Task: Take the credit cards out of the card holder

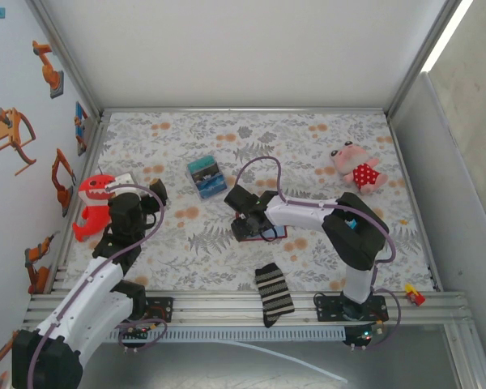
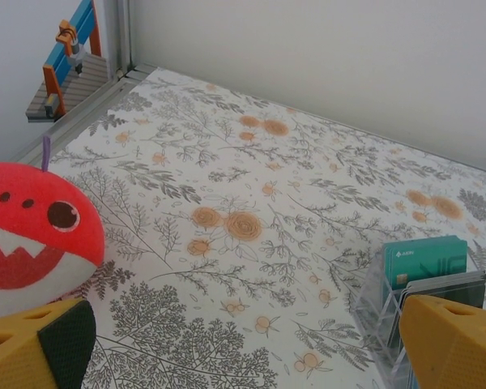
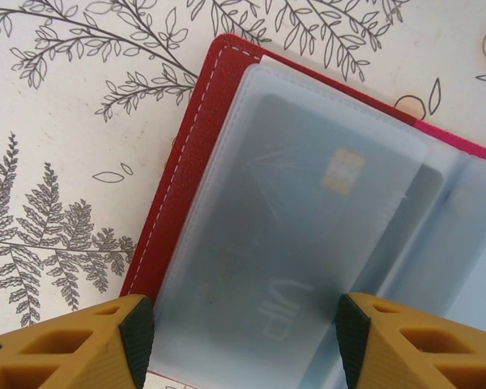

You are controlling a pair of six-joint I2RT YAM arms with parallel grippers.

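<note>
Right hand (image 3: 243, 332) spread | card holder (image 3: 186, 162) open, credit card (image 3: 308, 211) in sleeve | left hand (image 2: 251, 348) spread

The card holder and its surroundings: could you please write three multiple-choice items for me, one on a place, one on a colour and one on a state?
1. Where does the striped sock lie?
A) by the far wall
B) at the near edge, about midway across
C) in the far right corner
2. What colour is the cover of the card holder?
A) red
B) blue
C) green
3. What state is the card holder in?
A) snapped shut
B) open and empty
C) open, with a card in its clear sleeve
Key: 1 B, the top view shows it there; 2 A, the stitched cover is red; 3 C, a chipped card shows through the sleeve below the right gripper.
</note>
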